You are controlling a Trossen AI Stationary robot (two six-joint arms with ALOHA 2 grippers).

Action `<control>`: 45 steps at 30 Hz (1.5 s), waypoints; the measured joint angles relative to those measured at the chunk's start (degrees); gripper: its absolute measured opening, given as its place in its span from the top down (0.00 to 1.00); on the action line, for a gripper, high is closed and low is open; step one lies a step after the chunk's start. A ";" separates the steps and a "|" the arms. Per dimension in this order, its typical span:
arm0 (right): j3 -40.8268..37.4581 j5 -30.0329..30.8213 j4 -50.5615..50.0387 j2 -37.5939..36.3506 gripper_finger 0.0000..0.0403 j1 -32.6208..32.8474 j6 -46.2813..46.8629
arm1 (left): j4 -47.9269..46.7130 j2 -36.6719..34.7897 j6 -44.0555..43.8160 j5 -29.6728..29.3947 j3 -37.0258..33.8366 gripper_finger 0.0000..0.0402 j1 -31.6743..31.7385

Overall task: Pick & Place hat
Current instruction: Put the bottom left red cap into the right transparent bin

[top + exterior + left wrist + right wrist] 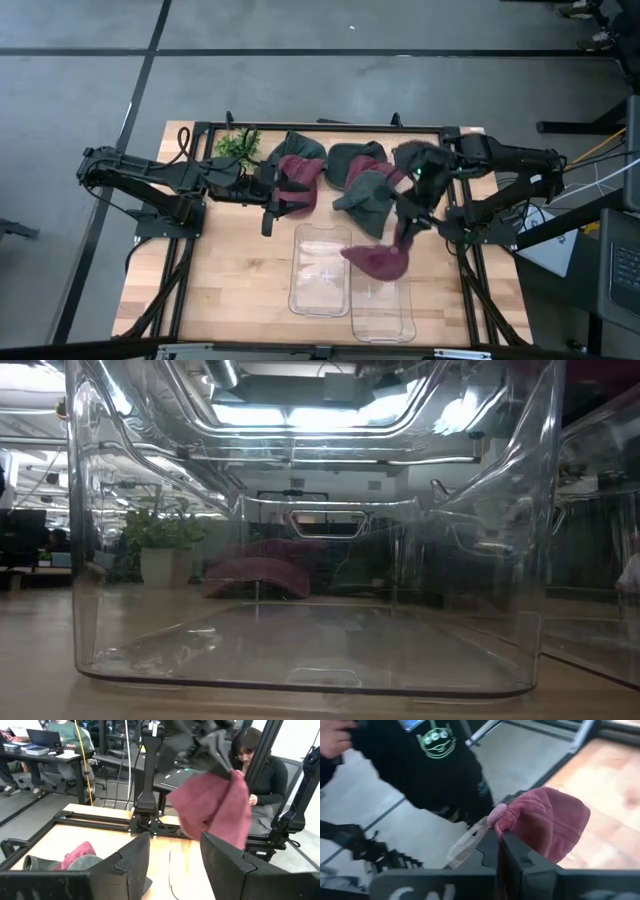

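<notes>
The right gripper (404, 240), clamped on a maroon hat (378, 262), hangs it over the right clear bin (382, 310); next, release inside. The left gripper (270, 215) waits open beside the hat pile (345, 172).

Wooden table (230, 270) carries two clear plastic bins (320, 270) side by side near front edge, pile of maroon and dark grey hats (345, 175) at the back, small green plant (238, 146) back-left.
</notes>
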 joint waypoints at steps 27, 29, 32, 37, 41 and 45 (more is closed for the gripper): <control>-0.02 7.67 2.90 15.70 0.99 17.71 10.07 | -1.77 0.00 0.08 0.00 0.00 0.57 -0.42; -0.02 7.68 3.87 16.47 0.99 17.71 8.69 | -1.75 0.00 0.08 0.00 0.00 0.57 -0.42; -0.02 7.74 5.30 17.59 0.99 17.64 6.88 | -1.73 0.00 0.87 0.00 0.00 0.57 -0.42; -0.02 8.00 5.38 18.92 0.99 16.86 4.75 | -1.73 0.00 1.44 0.00 0.00 0.57 -0.42; -0.02 10.65 4.85 19.62 0.99 16.06 3.62 | -1.70 0.02 0.58 0.01 0.00 0.58 -0.42; -0.04 12.66 4.15 19.96 0.99 15.28 2.43 | -1.70 0.07 -0.43 0.02 0.00 0.58 -0.42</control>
